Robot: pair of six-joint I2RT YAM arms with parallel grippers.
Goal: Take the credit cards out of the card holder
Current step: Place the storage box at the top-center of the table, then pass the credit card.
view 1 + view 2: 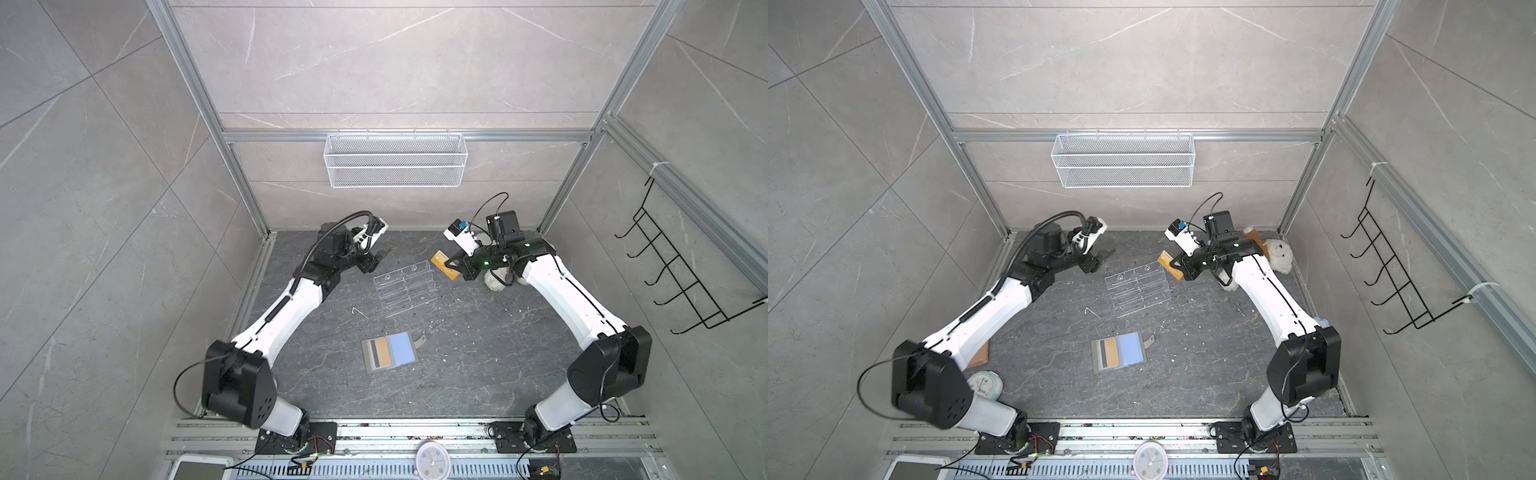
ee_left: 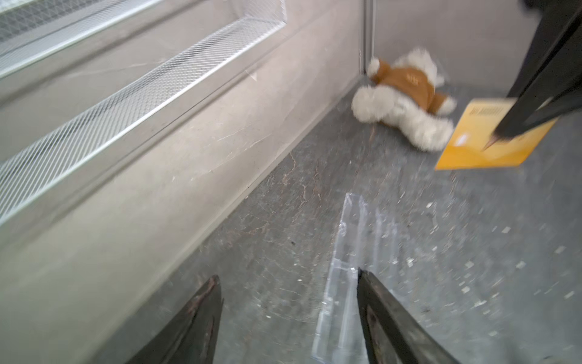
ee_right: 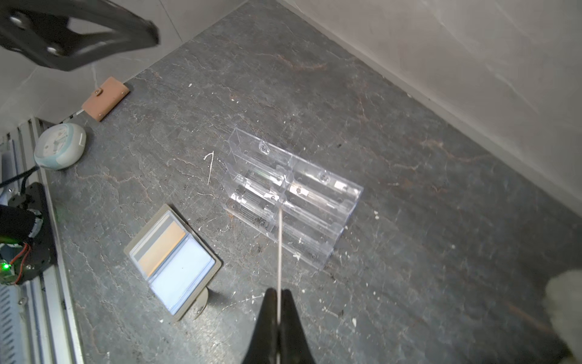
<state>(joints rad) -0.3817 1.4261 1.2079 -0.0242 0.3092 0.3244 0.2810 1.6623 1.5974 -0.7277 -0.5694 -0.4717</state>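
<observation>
Credit card (image 1: 441, 262) is pinched between the closed fingers of the right gripper (image 1: 452, 263), held up in the air just off the far right corner of the clear acrylic stand (image 1: 405, 286). The right wrist camera only catches it edge-on, a thin line over the stand. The card holder (image 1: 388, 351) lies open and flat on the tabletop on the near side of the stand, well apart from it. A second card (image 1: 384, 351), orange, sits in it right beside the light blue panel. The left gripper (image 1: 380, 257) hangs by the stand's far left corner, fingers spread wide, nothing between them. A plush bear (image 1: 1279, 255) lies past the stand's right side, in the back corner.
</observation>
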